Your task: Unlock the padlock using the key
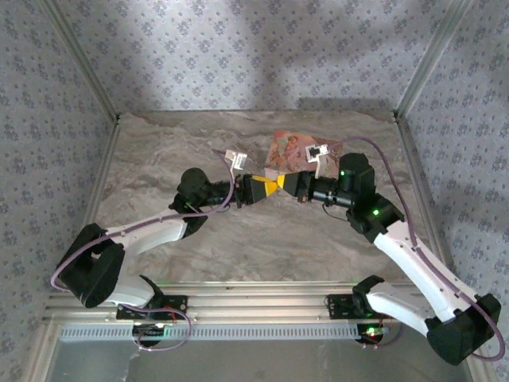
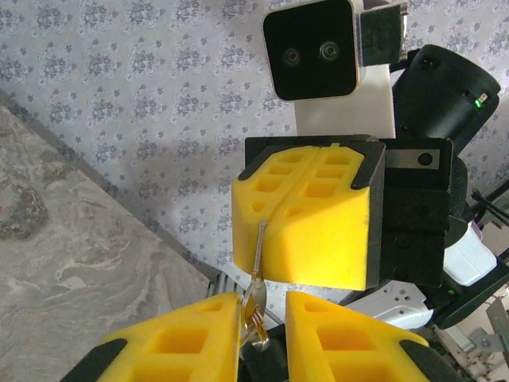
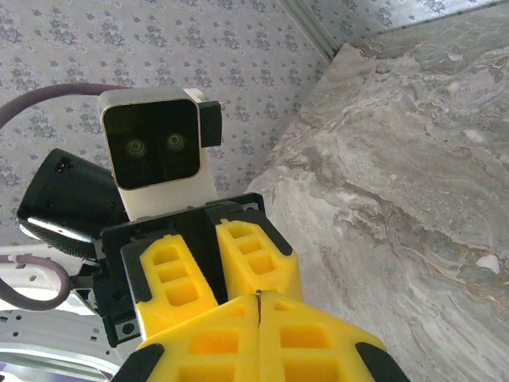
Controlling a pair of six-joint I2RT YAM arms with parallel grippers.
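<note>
Metal key (image 2: 258, 259) mostly buried in the right hand's (image 2: 272, 216) clamped grip.

the top external camera sits high behind the two bases, looking down and forward over the table (image 1: 238, 247) to the back wall (image 1: 254, 48), far enough off to take in the left arm (image 1: 151, 227) and right arm (image 1: 413, 255) whole. the left wrist camera rides just behind the left gripper (image 2: 262, 318) and faces the right gripper (image 2: 298, 215) very closely, the right wrist camera (image 2: 310, 48) staring back. the right wrist view mirrors it, facing the left wrist camera (image 3: 151, 147). all three views share the spot above mid-table where the grippers meet.
</note>
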